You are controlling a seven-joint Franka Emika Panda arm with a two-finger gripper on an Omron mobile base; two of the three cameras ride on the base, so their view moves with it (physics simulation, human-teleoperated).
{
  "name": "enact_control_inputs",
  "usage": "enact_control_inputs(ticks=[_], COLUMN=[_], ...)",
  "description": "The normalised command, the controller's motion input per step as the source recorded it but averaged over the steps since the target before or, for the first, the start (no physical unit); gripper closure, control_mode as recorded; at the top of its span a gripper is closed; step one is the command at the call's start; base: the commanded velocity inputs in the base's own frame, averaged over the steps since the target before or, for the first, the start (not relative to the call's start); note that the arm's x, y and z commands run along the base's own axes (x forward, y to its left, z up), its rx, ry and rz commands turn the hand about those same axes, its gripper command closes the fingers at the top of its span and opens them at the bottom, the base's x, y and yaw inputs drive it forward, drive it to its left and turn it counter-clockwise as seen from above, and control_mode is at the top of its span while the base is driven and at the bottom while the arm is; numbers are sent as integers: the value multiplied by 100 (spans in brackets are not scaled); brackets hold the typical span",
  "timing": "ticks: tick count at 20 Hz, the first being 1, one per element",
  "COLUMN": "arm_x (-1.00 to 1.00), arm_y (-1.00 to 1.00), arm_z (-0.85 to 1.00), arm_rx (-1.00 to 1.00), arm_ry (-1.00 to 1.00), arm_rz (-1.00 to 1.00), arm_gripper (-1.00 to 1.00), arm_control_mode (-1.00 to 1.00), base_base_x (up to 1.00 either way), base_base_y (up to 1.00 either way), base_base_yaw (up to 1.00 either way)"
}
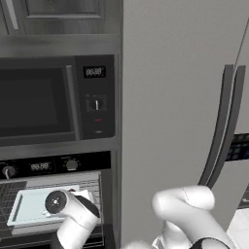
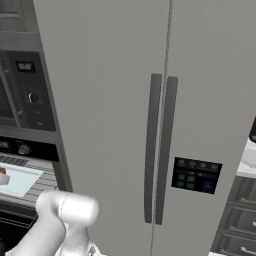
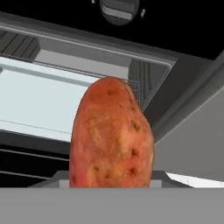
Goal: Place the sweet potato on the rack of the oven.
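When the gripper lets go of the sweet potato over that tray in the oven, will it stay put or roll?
The sweet potato looks rounded with tapered ends, so it may well roll sideways once released. The pale tray under it looks smooth and flat, offering little to stop it. It seems stiff and solid, so it will probably hold its shape rather than sag or bruise.

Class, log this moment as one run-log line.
gripper: shut on sweet potato | position: before open oven | rack: holds pale tray | placement: not yet done
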Motion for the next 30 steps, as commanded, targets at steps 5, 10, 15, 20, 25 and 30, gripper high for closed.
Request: enact_control_inputs(ticks=[5,10,15,20,25,30], arm_x=[26,19,25,37,35,31], arm_y=[72,18,-2,1,0,6], arm_z=[-35,-57,-30,-31,-27,-4], arm_rx=[1,5,16,12,0,0], arm_ry=[0,0,1,0,4,6], arm_rz=[-7,0,1,10,7,1], arm_gripper=[100,100,100,100,100,100], arm_control_mode=[-100,-100,-100,-100,-100,-100], base_base_x=[0,0,0,0,0,0], base_base_y=[0,0,0,0,0,0], base_base_yaw=[0,0,0,0,0,0])
